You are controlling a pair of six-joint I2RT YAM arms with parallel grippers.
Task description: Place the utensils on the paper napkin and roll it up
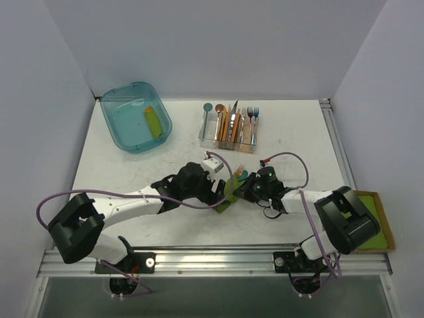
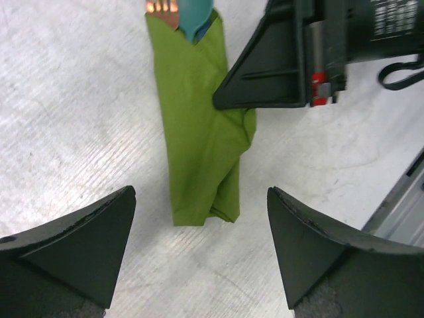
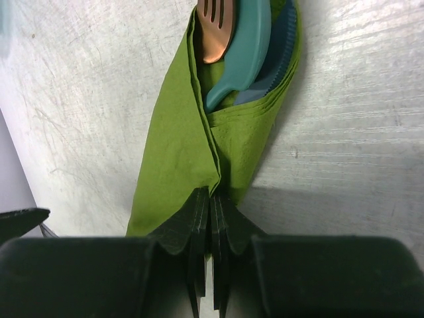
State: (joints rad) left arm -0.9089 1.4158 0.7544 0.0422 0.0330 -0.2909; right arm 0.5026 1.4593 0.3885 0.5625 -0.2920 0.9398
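Observation:
The lime-green paper napkin (image 2: 199, 146) lies folded into a long narrow roll on the white table, mid-table (image 1: 228, 197). Out of its far end stick the heads of the utensils: a copper fork (image 3: 215, 30), a teal spoon (image 3: 246, 46) and a blue serrated piece (image 3: 277, 63) behind them. My right gripper (image 3: 211, 197) is shut, its tips pinching the raised fold at the middle of the roll (image 3: 172, 159). My left gripper (image 2: 201, 192) stands open just above the table, its fingers well apart on either side of the roll's near end without touching it.
A clear caddy (image 1: 228, 130) of coloured cutlery stands at the back centre. A teal tub (image 1: 126, 126) sits at the back left. A green stack on brown cardboard (image 1: 376, 215) lies by the right arm's base. The two wrists are close together over the roll.

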